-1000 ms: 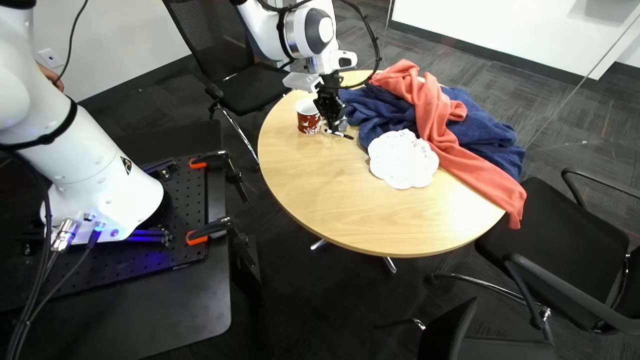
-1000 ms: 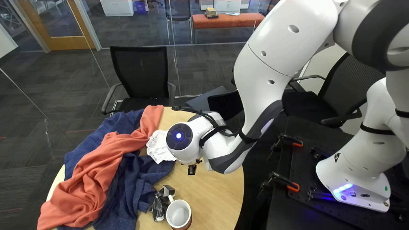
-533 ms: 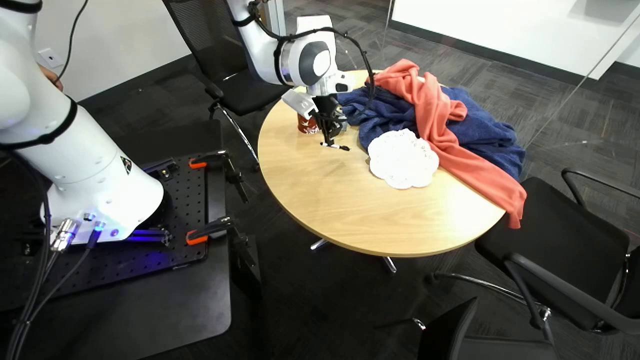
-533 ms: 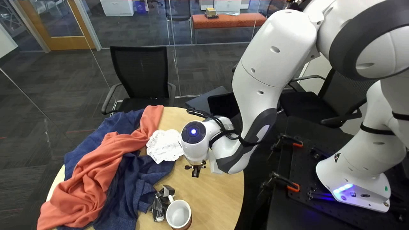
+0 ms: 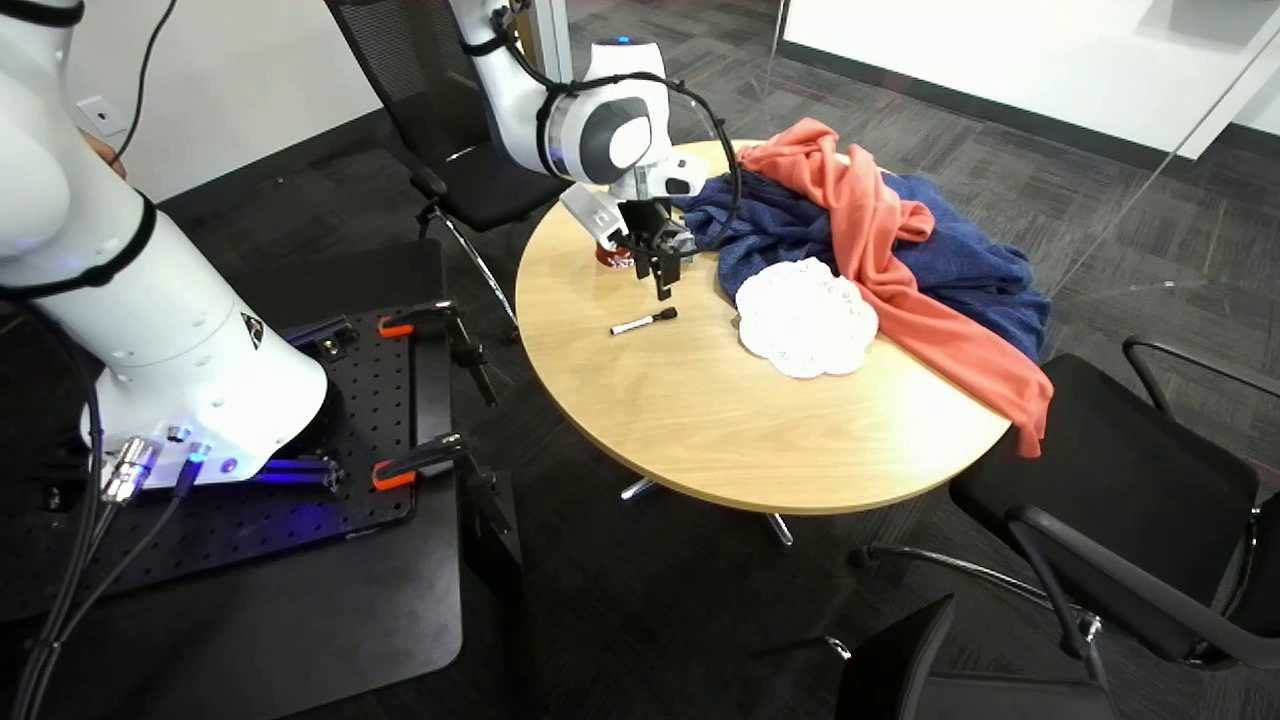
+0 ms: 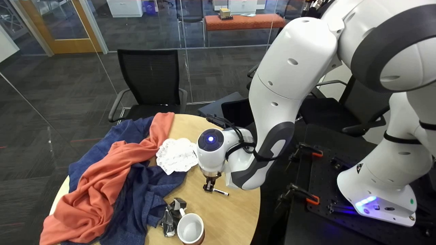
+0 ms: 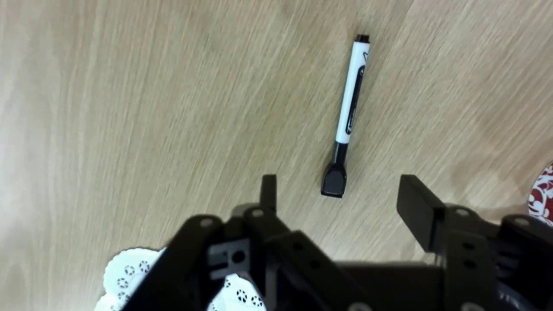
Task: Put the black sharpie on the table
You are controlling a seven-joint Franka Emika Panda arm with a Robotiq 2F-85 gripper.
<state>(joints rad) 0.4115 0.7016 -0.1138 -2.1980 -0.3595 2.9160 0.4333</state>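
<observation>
Now the arm (image 6: 289, 68) arches out, claw (image 7: 338, 203) pointing down and spread wide near the black sharpie (image 7: 348, 108), which lies flat on the surface (image 5: 800, 450). In an exterior view the mug (image 6: 190, 228) shows its white inside; the wrist view catches only a red patterned sliver of its side.

in the wrist view the right edge cuts off the mug (image 7: 544, 196), and the gripper (image 7: 338, 192) partly hides the doily (image 7: 125, 271).

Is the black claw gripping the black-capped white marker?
No: the claw is open in the wrist view, the marker lying on the pale wooden table.
</observation>
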